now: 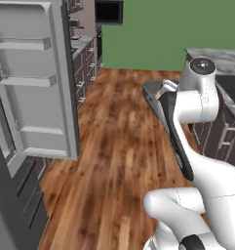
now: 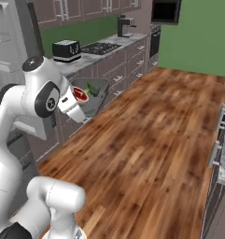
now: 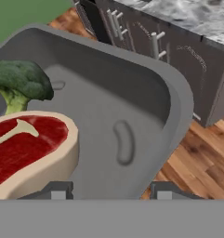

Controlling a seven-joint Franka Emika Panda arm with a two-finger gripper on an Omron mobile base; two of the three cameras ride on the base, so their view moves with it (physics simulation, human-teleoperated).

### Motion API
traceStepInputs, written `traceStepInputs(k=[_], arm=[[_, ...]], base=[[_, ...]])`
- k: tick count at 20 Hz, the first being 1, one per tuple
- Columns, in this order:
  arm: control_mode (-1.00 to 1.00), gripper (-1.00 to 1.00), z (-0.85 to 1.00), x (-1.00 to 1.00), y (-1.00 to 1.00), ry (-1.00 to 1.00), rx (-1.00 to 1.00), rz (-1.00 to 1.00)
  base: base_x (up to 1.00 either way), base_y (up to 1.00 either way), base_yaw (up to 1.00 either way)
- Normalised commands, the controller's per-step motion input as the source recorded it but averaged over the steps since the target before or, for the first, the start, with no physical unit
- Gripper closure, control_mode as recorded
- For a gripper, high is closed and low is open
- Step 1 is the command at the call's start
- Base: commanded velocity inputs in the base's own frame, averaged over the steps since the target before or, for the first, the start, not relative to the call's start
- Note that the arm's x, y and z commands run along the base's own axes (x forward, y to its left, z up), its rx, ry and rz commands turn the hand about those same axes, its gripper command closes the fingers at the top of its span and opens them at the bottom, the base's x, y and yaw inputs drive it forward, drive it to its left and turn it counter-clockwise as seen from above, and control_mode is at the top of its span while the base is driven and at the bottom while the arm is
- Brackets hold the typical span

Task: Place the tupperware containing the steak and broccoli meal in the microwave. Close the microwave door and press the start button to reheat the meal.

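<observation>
The tupperware (image 3: pixel 132 93) is a grey rectangular tub, carried in the air above the wood floor. Inside lie a red steak (image 3: pixel 25 144) with a tan rim and a green broccoli floret (image 3: pixel 20 83). My gripper (image 3: pixel 109 191) is at the tub's near rim, its fingertips wide apart. From the right base view the tupperware (image 2: pixel 96 99) hangs in front of the counter drawers, with my gripper (image 2: pixel 79 107) at its near edge. A black-fronted built-in box, probably the microwave (image 2: pixel 166 10), sits high at the far end of the room; its door I cannot make out.
An open fridge door (image 1: pixel 36 78) with shelves stands to the left. The left counter holds a toaster (image 2: pixel 66 50), a stovetop (image 2: pixel 101 47) and a coffee machine (image 2: pixel 124 25). A marble-topped counter (image 1: pixel 221 58) runs along the right. Wood floor (image 2: pixel 151 130) lies between the two counters.
</observation>
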Motion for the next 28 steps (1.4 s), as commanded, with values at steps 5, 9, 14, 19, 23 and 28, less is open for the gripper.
traceStepInputs(k=[5,9,14,19,23,28], arm=[[1.00,1.00,0.00,0.00,0.00,0.00,0.00,0.00],[1.00,1.00,0.00,0.00,0.00,0.00,0.00,0.00],[1.00,1.00,0.00,0.00,0.00,0.00,0.00,0.00],[1.00,1.00,0.00,0.00,0.00,0.00,0.00,0.00],[1.00,1.00,0.00,0.00,0.00,0.00,0.00,0.00],[1.00,1.00,0.00,0.00,0.00,0.00,0.00,0.00]], base=[[0.33,0.00,-0.46],[0.76,-0.01,-0.34],[0.99,0.00,-0.24],[1.00,0.00,-0.08],[1.00,0.00,-0.01],[1.00,0.00,0.06]])
